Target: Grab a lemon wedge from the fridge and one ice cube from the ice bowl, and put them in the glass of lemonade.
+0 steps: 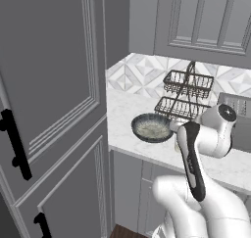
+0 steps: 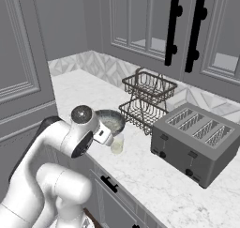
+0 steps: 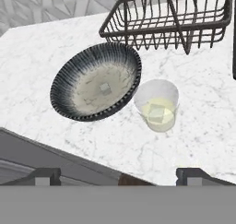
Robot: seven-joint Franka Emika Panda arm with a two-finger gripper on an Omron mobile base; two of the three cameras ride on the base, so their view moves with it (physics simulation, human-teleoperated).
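The ice bowl [image 3: 62, 87] is a dark, striped shallow dish on the marble counter, with one pale ice cube [image 3: 105, 88] lying in its whitish middle. Just right of it stands the glass of lemonade [image 3: 156, 105], holding yellow liquid and a pale cube [image 3: 158, 113]. My gripper [image 3: 120, 177] hovers above the counter's front edge, open, with nothing between its fingertips [image 3: 46, 174]. From the base cameras, the bowl [image 1: 152, 128] [image 2: 111, 120] and glass [image 2: 117, 145] sit right beside my hand. The lemon wedge and the fridge are out of view.
A black two-tier wire basket [image 3: 170, 20] [image 2: 149, 98] stands just behind bowl and glass. A grey toaster [image 2: 197, 140] sits further right on the counter. A tall panelled cabinet with black handles [image 1: 49, 109] walls off the left side.
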